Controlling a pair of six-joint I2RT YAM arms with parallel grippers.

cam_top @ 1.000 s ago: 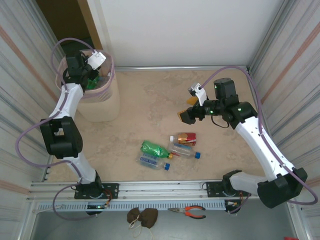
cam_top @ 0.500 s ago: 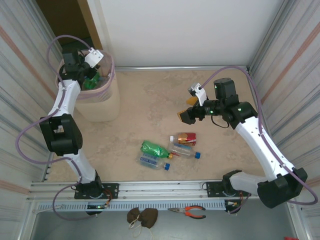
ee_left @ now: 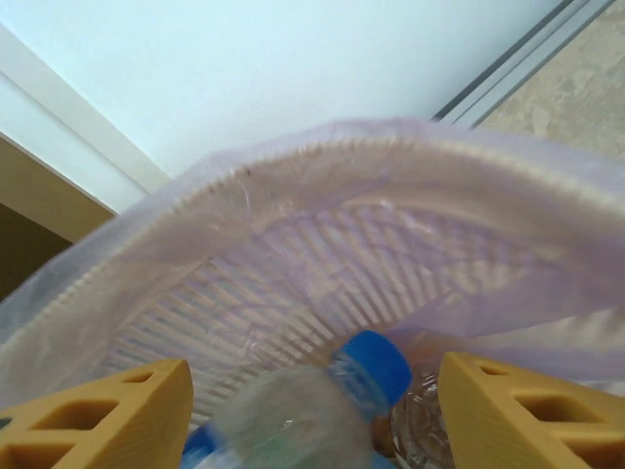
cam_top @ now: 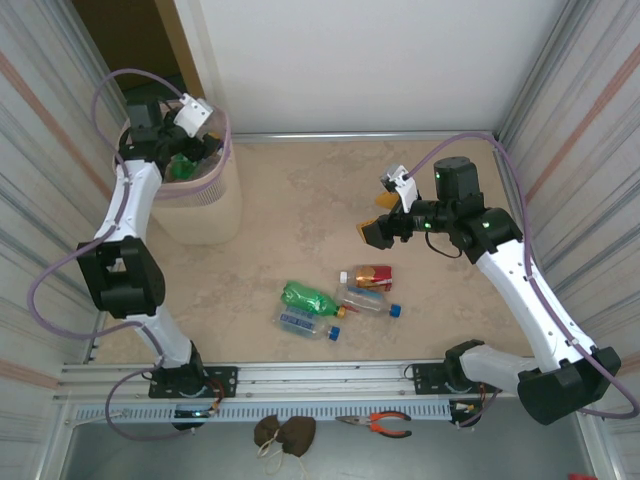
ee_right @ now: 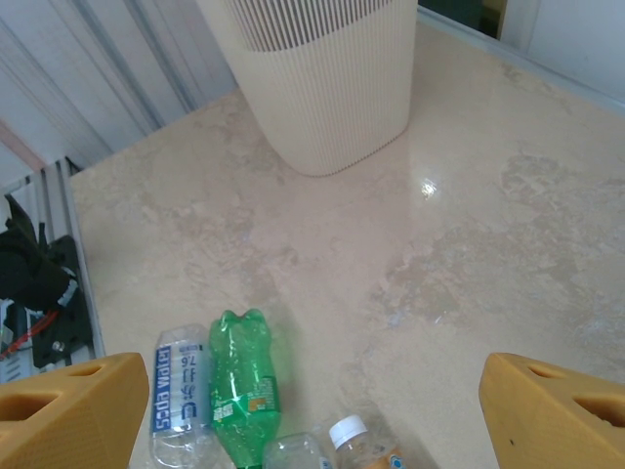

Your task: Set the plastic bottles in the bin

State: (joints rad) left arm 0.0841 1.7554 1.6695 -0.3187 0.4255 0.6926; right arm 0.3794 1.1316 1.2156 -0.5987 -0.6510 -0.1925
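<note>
Plastic bottles (cam_top: 355, 298), four of them, in a loose cluster on the beige marbled tabletop (cam_top: 300, 200), near-centre: crumpled green plastic bottle (cam_top: 308, 298), clear blue-labelled bottle (cam_top: 300, 322) just nearer, clear blue-capped bottle (cam_top: 368, 301) to the right, red-labelled bottle (cam_top: 372, 275) just beyond that. Over at far left, tall pale pink ribbed wastebasket with thin translucent liner (cam_top: 205, 205), some green plastic visible inside. Left gripper (ee_left: 312, 391) poised over the rim, yellow fingers (ee_left: 103, 415) spread wide, clamping nothing. Between them, touched by neither, a blurred clear bottle with a blue cap (ee_left: 369, 363), inside the liner by the look of it. Right gripper (cam_top: 378, 216) hanging above the table beyond and right of the cluster, also spread wide and empty, looking down over the green bottle and its neighbours.

Risks now. Pulling the left arm out carelessly could hook the loose liner on a finger and drag it, or tip the bin. Safer to rise straight up before swinging away. Coming down on the cluster with the right: bottles touching or nearly so, round and light, so likely to roll or squirt sideways if pinched off-centre or across a cap. Could also knock a neighbour toward the near rail. Worth taking an outer one, perhaps the red-labelled one, and closing across the body. Long carry to the far-left wastebasket too: weak hold, bottle dropped short.
</note>
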